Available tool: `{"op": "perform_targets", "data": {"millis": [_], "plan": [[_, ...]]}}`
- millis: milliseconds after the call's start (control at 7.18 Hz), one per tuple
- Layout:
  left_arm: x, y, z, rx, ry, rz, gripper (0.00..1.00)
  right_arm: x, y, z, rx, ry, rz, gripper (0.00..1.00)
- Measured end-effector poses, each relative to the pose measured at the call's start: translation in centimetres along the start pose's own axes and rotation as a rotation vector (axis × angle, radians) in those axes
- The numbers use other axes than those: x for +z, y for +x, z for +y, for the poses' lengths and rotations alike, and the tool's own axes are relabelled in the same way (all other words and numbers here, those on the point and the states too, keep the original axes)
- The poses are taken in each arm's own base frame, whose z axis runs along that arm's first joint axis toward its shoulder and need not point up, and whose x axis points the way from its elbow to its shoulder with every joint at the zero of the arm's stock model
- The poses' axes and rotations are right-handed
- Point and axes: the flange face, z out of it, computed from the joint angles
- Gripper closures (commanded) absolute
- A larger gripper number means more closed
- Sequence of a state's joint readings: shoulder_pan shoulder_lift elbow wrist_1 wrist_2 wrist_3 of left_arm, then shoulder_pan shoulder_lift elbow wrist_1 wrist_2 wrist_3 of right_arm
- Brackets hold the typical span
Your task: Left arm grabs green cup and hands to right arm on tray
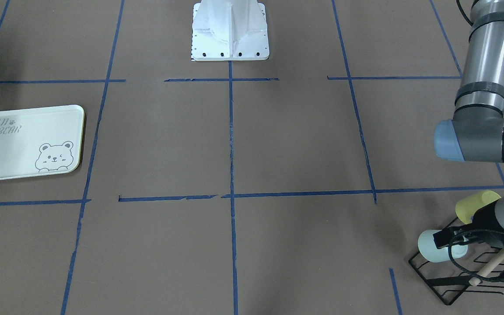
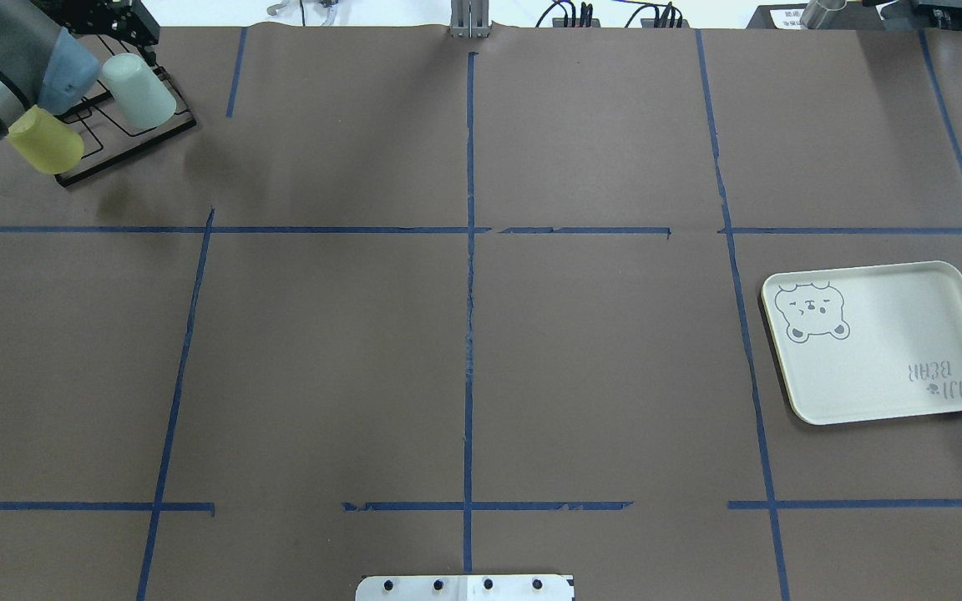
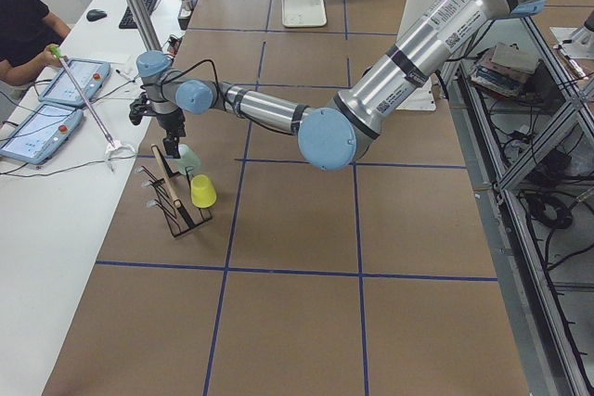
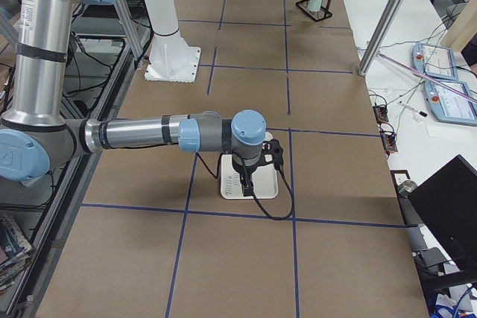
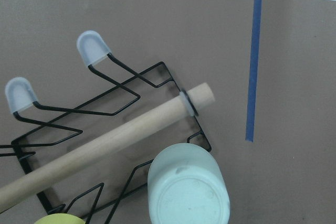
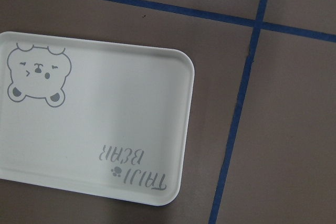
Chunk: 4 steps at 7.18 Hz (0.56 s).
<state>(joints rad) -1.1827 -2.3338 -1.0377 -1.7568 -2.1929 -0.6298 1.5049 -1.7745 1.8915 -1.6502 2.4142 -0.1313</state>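
Mint-green plastic is my target. The green cup (image 2: 140, 90) sits mouth-down on a peg of the wire rack (image 2: 122, 125) in the far left corner of the counter (image 2: 464, 359). A yellow cup (image 2: 45, 140) is just beside it on the next peg. The left claw (image 1: 445, 237) is at the green cup's side, above the rack. It stands wide open.

Well apart, on the right, the tray (image 2: 882, 351) lies flat. The right claw (image 4: 247, 180) hangs over it, and it is wide open too.

My worries, as I judge them:
- A sideways pull would catch the cup on its peg and drag or tip the light rack, so I would lift along the peg.
- A wide approach could knock the yellow cup or the wooden dowel (image 5: 105, 145).
- The smooth, tapered wall may slip in a weak pinch during the long carry to the handover.

The left wrist view gives me the cup's base, the dowel and two free capped pegs, but no fingertips. The front view shows a dark finger across the cup wall. The right arm is missing from both the overhead and front views. Only the right-side view shows it, and its own wrist camera confirms the tray beneath.
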Motion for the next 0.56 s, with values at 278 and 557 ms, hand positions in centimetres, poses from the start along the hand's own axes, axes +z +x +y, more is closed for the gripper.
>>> {"op": "perform_targets", "data": {"millis": [278,557], "plan": [[1.5,0.1,0.2,0.001,0.006,-0.019,0.02,0.1,0.1,0.1,0.0,-0.001,0.0,0.0],[2.0,-0.3,0.3,0.001,0.005,-0.023,0.03,0.1,0.1,0.2,0.0,-0.002,0.0,0.0]]}}
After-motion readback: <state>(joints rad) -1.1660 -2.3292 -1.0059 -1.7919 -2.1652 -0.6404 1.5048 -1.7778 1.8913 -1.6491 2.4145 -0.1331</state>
